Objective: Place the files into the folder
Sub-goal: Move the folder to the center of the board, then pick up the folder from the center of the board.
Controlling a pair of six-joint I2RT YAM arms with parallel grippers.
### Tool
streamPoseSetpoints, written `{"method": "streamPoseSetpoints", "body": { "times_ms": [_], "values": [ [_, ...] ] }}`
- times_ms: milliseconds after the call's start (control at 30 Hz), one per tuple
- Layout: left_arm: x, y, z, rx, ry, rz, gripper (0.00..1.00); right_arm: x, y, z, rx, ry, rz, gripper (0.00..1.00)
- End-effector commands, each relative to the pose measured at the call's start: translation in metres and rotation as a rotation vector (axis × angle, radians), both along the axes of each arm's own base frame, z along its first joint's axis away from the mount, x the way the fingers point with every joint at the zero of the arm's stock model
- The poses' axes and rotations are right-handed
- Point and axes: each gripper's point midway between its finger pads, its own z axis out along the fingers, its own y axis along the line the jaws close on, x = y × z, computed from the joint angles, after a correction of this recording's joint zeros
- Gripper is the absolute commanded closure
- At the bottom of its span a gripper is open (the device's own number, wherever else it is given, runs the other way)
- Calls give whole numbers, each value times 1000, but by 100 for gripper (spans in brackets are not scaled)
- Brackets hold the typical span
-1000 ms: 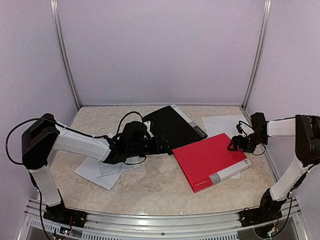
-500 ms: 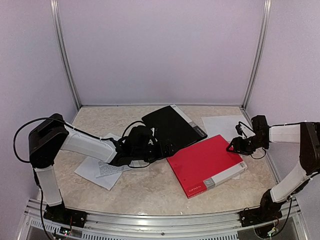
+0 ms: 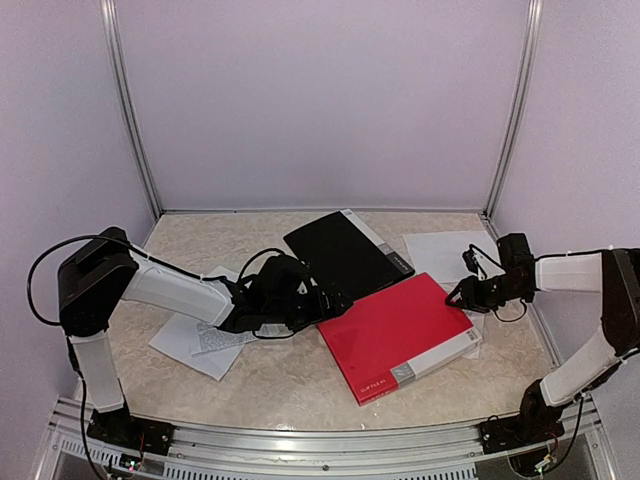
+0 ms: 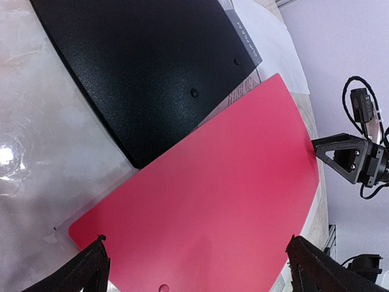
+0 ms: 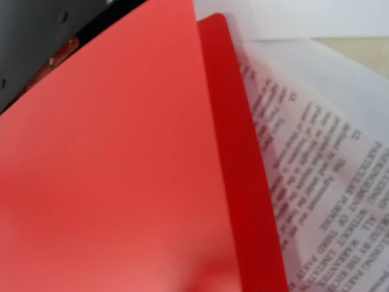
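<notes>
The desk (image 3: 290, 390) is a marble-patterned surface enclosed by pale walls. The red folder (image 3: 398, 335) lies flat right of centre, turned at an angle, with its labelled spine along the near-right edge. Its far-left edge overlaps the near edge of the black folder (image 3: 345, 250), which lies flat toward the rear centre. The files form two groups, both on the desk outside the folders. A pile of printed sheets (image 3: 205, 342) lies at the left, partly under the left arm. White sheets (image 3: 440, 245) lie at the right rear and reach under the red folder's right edge. In the right wrist view, one sheet with printed text (image 5: 316, 182) shows just beside that edge. The left gripper (image 3: 325, 300) is at the red folder's left corner with its jaws fully apart, spanning the red cover; contact cannot be determined. The right gripper (image 3: 460, 295) meets the red folder's right edge between its corners. Whether its jaws are apart or clamped on the cover cannot be told.
</notes>
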Motion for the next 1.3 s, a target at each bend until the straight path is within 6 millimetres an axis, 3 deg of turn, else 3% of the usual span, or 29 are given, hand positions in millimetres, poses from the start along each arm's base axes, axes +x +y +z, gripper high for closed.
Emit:
{"method": "streamPoseSetpoints", "body": {
  "times_ms": [0,100,267,433,667,1267],
  "values": [
    [-6,15,-8,49,26,48,1,-3,7,2,7,-11,17,57],
    [-11,17,-5,44,41,57,1,0,3,-1,-21,-10,5,53],
    [-22,23,-20,51,132,71,1,2,1,-3,-36,-5,0,49],
    [-29,21,-22,39,164,56,1,3,0,-7,-44,2,-3,47],
    [-31,7,-24,23,176,5,3,2,0,-10,-45,8,-2,47],
    [-22,-6,-20,-46,184,-28,11,-7,14,-13,-37,18,38,48]
  ]
}}
